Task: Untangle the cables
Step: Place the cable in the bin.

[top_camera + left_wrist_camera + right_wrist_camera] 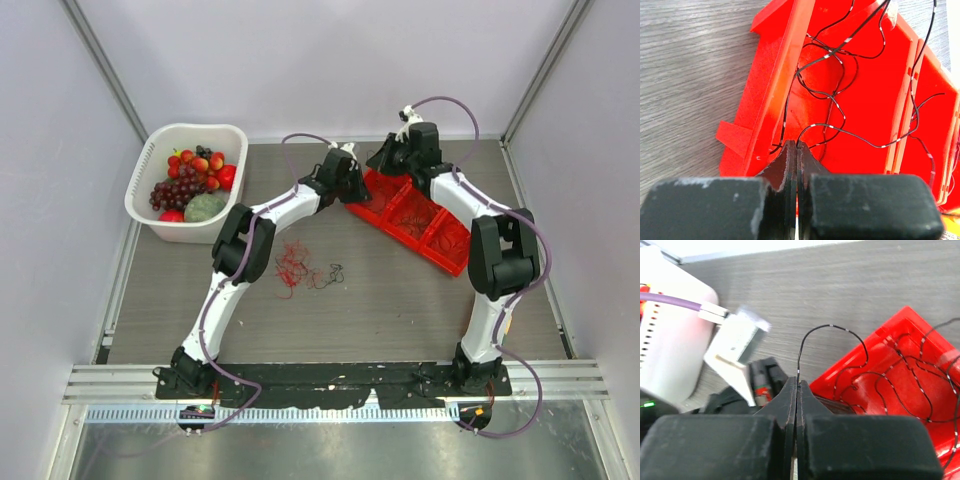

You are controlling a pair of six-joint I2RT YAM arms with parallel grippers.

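Note:
The cables lie as a small red tangle [293, 264] with dark strands [327, 274] on the table, between the two arms. A separate thin black wire with white bands [840, 131] loops over the red tray [875, 90]. My left gripper [796, 144] is shut on one end of it at the tray's left wall. My right gripper [797, 381] is shut on the black wire [832, 326], which arcs up and back into the red tray [910, 320]. In the top view both grippers, left [352, 185] and right [387, 158], meet at the far end of the tray [410, 215].
A white basket [197, 128] holding fruit stands at the back left. The red tray has several compartments and runs diagonally at the back right. The left arm's wrist camera [735, 342] sits close beside my right gripper. Walls enclose the table on three sides.

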